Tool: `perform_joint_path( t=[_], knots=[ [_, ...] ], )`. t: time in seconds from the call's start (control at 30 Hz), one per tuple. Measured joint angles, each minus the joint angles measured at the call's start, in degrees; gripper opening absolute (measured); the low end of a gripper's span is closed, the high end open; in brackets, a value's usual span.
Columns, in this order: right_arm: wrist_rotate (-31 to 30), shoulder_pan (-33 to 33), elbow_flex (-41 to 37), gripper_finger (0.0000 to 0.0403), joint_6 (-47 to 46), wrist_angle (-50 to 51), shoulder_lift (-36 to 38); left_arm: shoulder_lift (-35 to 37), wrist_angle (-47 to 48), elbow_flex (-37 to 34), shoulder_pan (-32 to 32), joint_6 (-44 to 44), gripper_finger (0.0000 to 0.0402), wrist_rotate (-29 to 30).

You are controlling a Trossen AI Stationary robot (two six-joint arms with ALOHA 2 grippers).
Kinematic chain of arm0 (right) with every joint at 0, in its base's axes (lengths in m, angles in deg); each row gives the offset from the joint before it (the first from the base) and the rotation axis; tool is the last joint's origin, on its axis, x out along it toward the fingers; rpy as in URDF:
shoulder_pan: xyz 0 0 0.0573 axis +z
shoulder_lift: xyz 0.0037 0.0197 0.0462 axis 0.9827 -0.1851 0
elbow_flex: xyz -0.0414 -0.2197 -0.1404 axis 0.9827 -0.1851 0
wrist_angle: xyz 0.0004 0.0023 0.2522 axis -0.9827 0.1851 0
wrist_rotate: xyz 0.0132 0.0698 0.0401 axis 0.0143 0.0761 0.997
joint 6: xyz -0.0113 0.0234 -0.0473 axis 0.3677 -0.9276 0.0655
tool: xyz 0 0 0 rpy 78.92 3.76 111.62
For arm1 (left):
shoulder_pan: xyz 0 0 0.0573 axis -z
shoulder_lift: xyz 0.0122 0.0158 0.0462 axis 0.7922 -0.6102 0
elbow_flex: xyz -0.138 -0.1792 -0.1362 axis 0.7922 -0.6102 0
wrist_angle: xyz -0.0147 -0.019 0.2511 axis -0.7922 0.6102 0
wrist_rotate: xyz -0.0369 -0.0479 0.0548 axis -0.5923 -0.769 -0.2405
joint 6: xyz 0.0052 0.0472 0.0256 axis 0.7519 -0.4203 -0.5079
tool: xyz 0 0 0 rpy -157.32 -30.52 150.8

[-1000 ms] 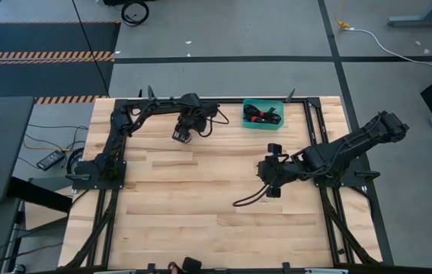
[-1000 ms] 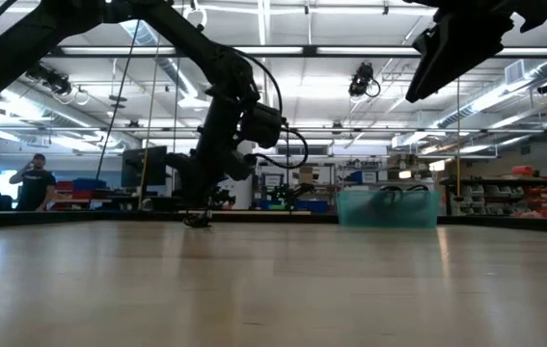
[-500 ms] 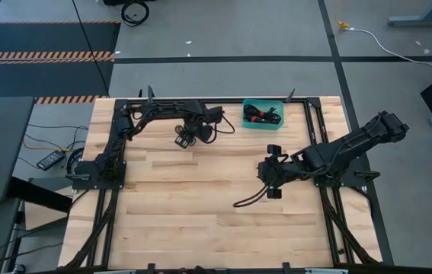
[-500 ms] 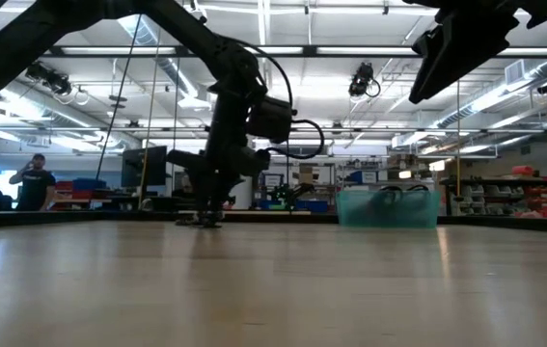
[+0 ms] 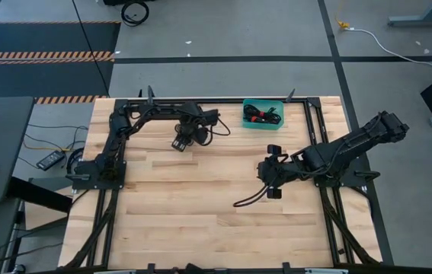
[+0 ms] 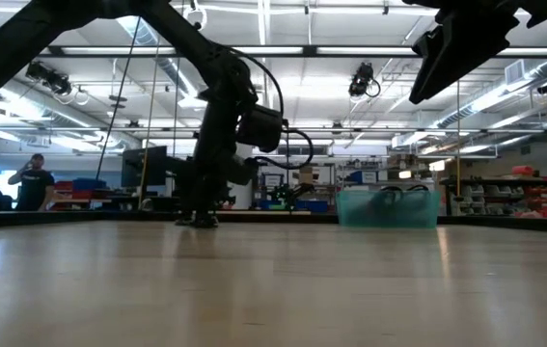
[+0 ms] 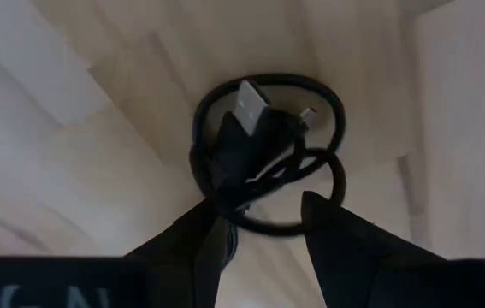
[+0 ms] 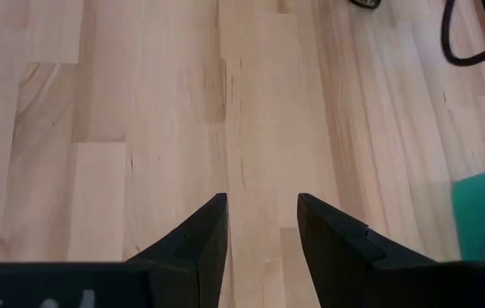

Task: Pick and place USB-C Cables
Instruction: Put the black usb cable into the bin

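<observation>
Black coiled USB-C cable [image 7: 263, 162] under left gripper [image 7: 263, 224], on wooden table [image 5: 200, 205] a short way left of teal bin [image 5: 263, 114]. Left gripper [image 5: 179, 142] low over coil, fingers narrowly apart and straddling one edge of the loop; whether actually pinching, cannot tell. More cable bundles [image 5: 262, 115], black with red, already in bin. Right gripper [image 8: 257, 224] parked near table centre, below bin, fingers apart, holding nothing.

Judgement: coil light, soft, springy; likely to sag or unwind if taken by a single strand. Best taken across bunched strands near the metal plug [image 7: 249, 104], not the outer loop. Thin jacket may slip.
</observation>
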Motion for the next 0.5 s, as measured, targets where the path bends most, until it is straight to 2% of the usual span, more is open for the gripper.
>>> perform_joint_path(
  t=[0.17,0.23,0.4,0.5],
  knots=[
    [0.0,-0.6,0.0,0.0148,0.7,0.0,0.0,-0.2,-4.4,-0.4,-0.2,2.8,0.0149,2.5],
    [0.0,-0.9,0.0,0.0148,0.7,0.0,0.0,-0.4,-4.9,-0.6,-0.2,3.1,0.0127,2.4],
    [0.0,-1.1,0.0,0.0148,0.7,-0.4,0.0,-0.3,-4.9,-0.5,-0.1,5.7,0.0036,2.5],
    [0.0,-1.1,0.0,0.0148,0.7,-0.4,0.0,-0.3,-4.8,-0.5,-0.1,7.2,0.0024,2.5]
  ],
)
